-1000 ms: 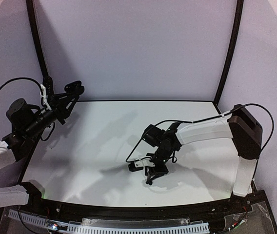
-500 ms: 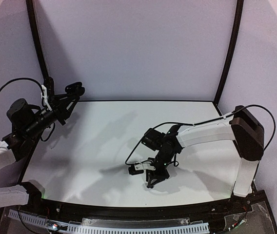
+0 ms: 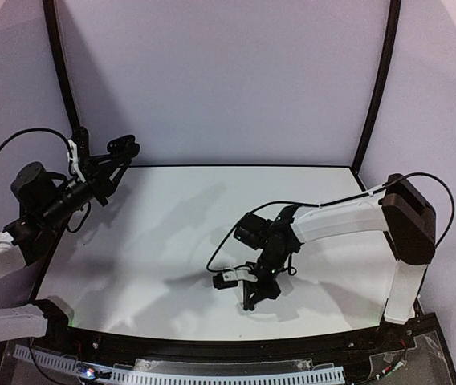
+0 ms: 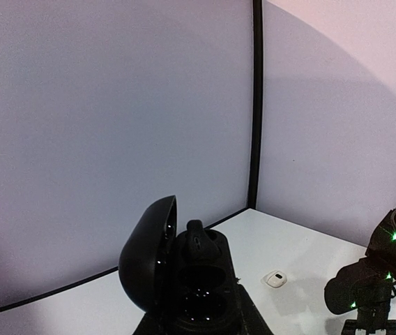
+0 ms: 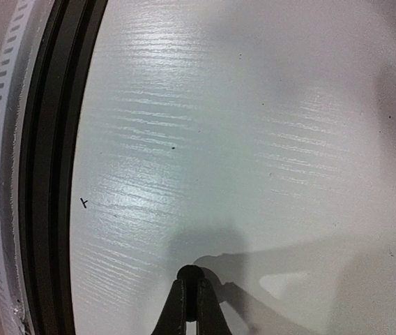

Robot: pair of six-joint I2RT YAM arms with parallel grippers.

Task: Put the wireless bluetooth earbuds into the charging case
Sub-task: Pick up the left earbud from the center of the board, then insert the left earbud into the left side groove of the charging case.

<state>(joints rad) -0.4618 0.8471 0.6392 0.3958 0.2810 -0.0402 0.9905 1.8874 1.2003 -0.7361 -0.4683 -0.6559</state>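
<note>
The right hand (image 5: 189,285) sat low on the white desk (image 3: 164,233) near its front edge, fingers pinched together on what looked like 1 tiny black rounded earbud (image 5: 189,273). Its target, 1 glossy black plastic charging case (image 4: 184,279) with its lid swung open, was clamped upright in the raised left hand (image 3: 120,151), well apart to the left and farther back. 1 small white rounded piece (image 4: 276,279) lay on the desk, too small to identify.
</note>
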